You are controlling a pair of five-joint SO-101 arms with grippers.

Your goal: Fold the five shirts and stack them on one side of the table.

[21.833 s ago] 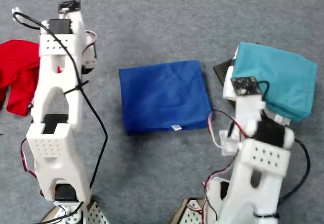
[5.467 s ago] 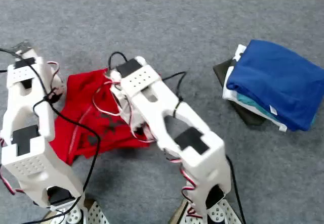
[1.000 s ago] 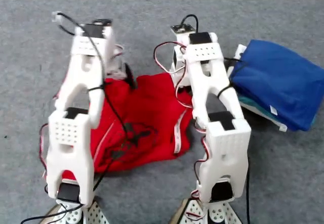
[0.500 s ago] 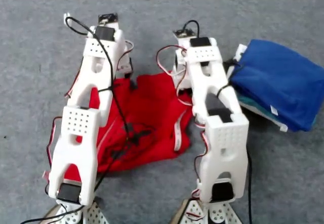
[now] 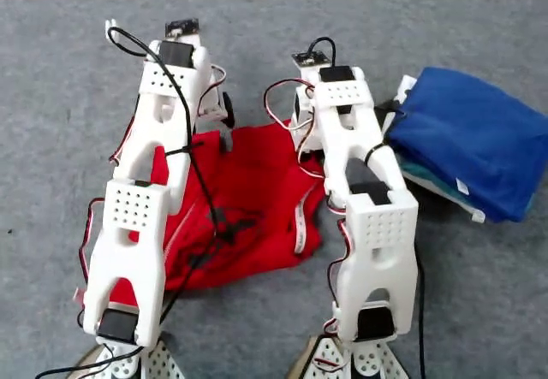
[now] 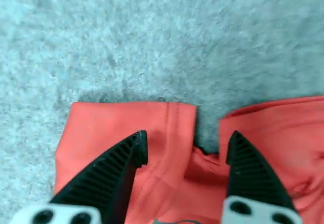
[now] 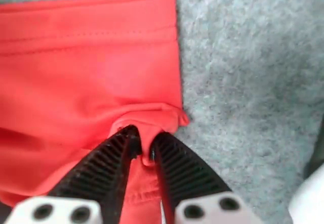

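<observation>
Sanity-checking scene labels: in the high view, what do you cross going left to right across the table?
left arm → red shirt → right arm → folded blue shirt

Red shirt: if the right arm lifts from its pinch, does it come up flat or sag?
Probably sags: the red shirt lies rumpled, and the cloth bunches into a fold where the right gripper pinches it. Likely light: the stitched edge looks thin. It may drag rather than slide on the fuzzy grey table.
</observation>
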